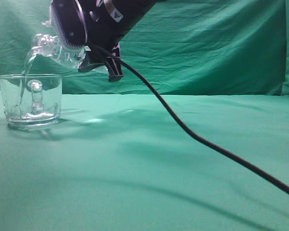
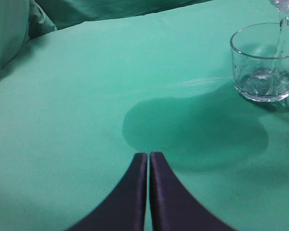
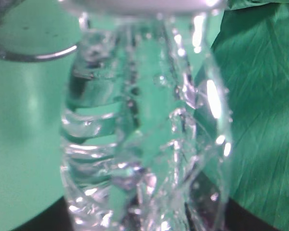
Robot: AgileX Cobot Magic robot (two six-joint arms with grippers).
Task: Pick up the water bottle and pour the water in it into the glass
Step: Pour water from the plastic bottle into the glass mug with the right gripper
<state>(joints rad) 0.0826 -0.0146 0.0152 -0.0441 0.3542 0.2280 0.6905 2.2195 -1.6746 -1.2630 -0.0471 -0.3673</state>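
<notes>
- The right gripper (image 1: 94,60) is clamped on the water bottle (image 1: 58,50), holding it tipped well past level, neck down and to the left, high above the table.
- In the right wrist view the water bottle (image 3: 144,144) fills the frame, its ribbed clear wall crumpled where it is squeezed; the fingers themselves are hidden behind it, so the grip is judged mostly from the exterior view.
- The water (image 1: 25,72) falls in a thin stream from the bottle's mouth into the glass (image 1: 31,101), which stands upright at the left of the table with its looped handle facing the exterior camera.
- A shallow pool of water lies in the bottom of the glass (image 2: 265,62), seen in the left wrist view with the stream entering from above.
- The left gripper (image 2: 148,192) has its two dark fingers pressed together with nothing between them, high over the cloth and well apart from the glass.
- A black cable (image 1: 192,134) sags from the right arm down and to the right across the exterior view.
- The table is covered by a green cloth (image 1: 159,168), and a wrinkled green backdrop (image 1: 207,43) hangs behind it.
- The right arm comes in from the top of the exterior view, its wrist rolled over so the bottle points down-left.
</notes>
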